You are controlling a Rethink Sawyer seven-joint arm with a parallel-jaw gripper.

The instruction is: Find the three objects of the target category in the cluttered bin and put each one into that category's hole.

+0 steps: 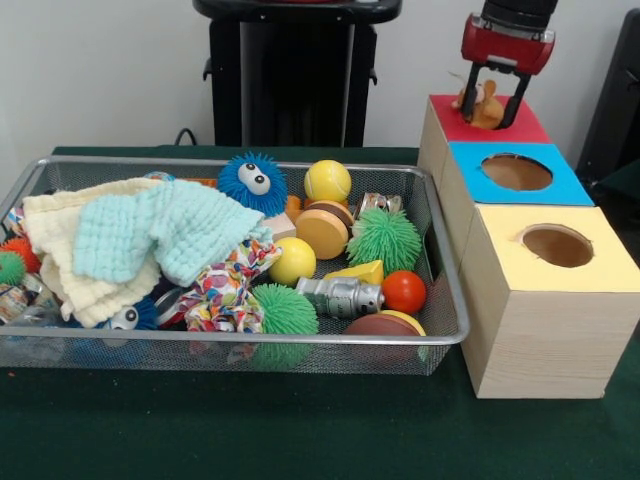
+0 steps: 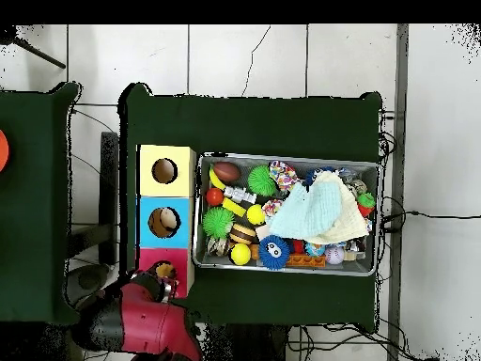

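A green-covered worktop [image 1: 300,440] holds a wide wire-mesh bin [image 1: 240,337] and, just beside it, a row of three wooden boxes set end to end. In the front view the bin fills the left and middle of the worktop, and the boxes run along the right side, from the near edge back toward the robot's edge.

The nearest box has a yellow top [image 1: 590,262] with a round hole. The middle box has a blue top [image 1: 560,185] with a round hole. The farthest box has a red top [image 1: 448,125].

The robot's red and black gripper [image 1: 493,108] hangs over the red-topped box. Its two dark fingers [image 1: 520,98] point downward, spread on either side of a small orange-brown toy [image 1: 485,108]. The toy sits at the red box's hole. Whether the fingers press on the toy or stand free of it cannot be told.

The bin is crowded. A cream cloth [image 1: 70,262] and a pale aqua cloth [image 1: 170,232] lie heaped over its left half. To their right sit a blue fuzzy ball with eyes [image 1: 252,182], a yellow tennis ball [image 1: 328,181], a green spiky ball [image 1: 385,239], a plain yellow ball [image 1: 293,260], a small orange ball [image 1: 404,291] and a silver metal piece [image 1: 340,296].
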